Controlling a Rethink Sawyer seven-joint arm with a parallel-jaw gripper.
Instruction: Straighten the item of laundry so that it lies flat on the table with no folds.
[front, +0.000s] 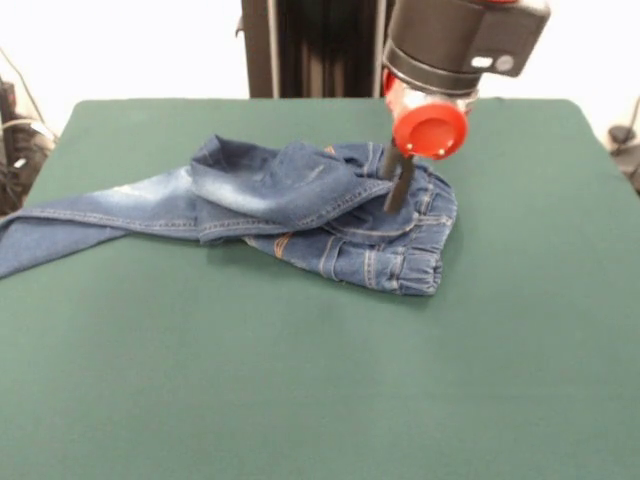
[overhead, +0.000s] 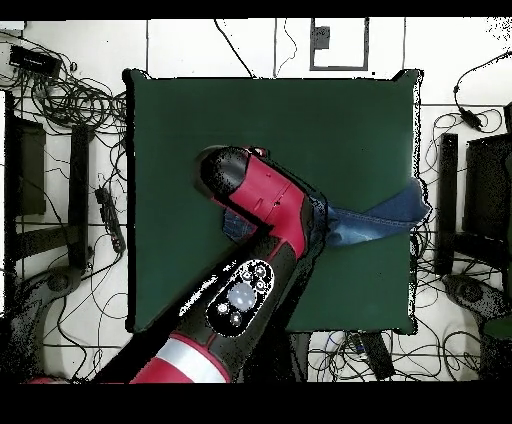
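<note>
Beside the table's (front: 300, 400) far edge, the gripper (front: 397, 183) hovers open above the bunched jeans (front: 300, 205) at the waistband; a shallow hold could slip, leaving folds.

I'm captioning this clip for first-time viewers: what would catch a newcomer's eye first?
The crumpled pair of blue denim jeans in the middle of the large dark green felt-covered table, one leg trailing over the table's edge at the front view's left. Next, the red and black robot arm coming down from above, its end effector hovering above the bunched waistband end.
</note>
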